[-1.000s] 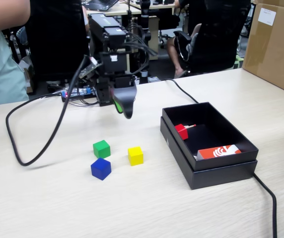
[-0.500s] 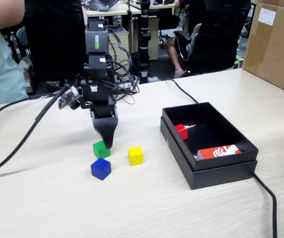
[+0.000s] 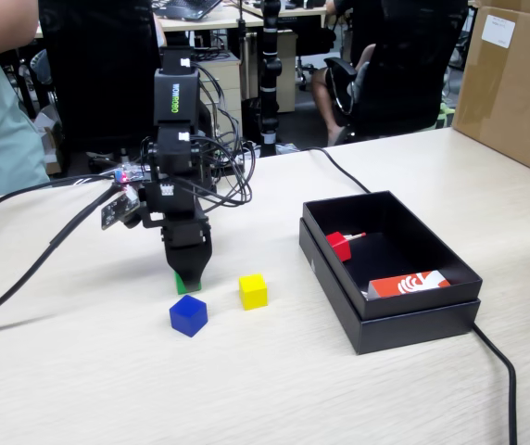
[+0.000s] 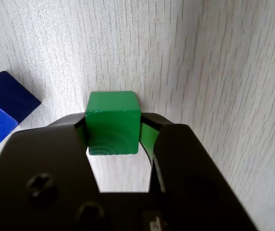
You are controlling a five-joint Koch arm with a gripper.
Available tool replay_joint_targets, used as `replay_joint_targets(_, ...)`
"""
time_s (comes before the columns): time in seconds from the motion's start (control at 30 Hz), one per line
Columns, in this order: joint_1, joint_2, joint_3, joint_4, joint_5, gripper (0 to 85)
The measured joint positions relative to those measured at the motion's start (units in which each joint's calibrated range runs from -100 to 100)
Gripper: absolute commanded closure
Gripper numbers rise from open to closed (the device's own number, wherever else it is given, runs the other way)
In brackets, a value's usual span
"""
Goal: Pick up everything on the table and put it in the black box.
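Note:
My gripper (image 3: 189, 274) has come down onto the table (image 3: 246, 389) and its jaws press both sides of the green cube (image 4: 112, 122). In the fixed view only a sliver of the green cube (image 3: 181, 282) shows under the black fingers. The wrist view puts the gripper (image 4: 114, 119) shut on this cube, which rests on the tabletop. A blue cube (image 3: 188, 315) lies just in front, also at the left edge of the wrist view (image 4: 3, 108). To the right sits a yellow cube (image 3: 253, 290). The red cube (image 3: 339, 246) lies inside the black box (image 3: 413, 320).
A red-and-white card (image 3: 409, 283) leans in the box's near corner. A thick black cable (image 3: 497, 357) runs behind the box and off its front right corner. A brown carton (image 3: 515, 83) stands at the far right. A person (image 3: 1, 120) sits at the left.
The gripper swung left from above the table's middle, came down over the green cube and closed on it. The other cubes and the box have not moved.

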Motion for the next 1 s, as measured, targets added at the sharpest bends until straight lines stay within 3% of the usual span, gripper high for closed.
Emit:
replay_joint_targets(0.2,1.3,-10.4,-3.6,-0.4,0.8,71.7)
replay_joint_targets(0.33,7.8,-26.7,-3.7,-2.9,3.1,71.7)
replay_joint_targets(0.4,12.8,-32.0,-3.2,-3.3,5.3,71.7)
replay_joint_targets(0.43,17.9,-32.0,-2.6,-3.3,8.3,71.7)
replay_joint_targets(0.63,24.4,-17.9,13.8,-3.3,12.7,71.7)
replay_joint_targets(1.0,27.0,8.8,25.6,-3.4,16.0,71.4)
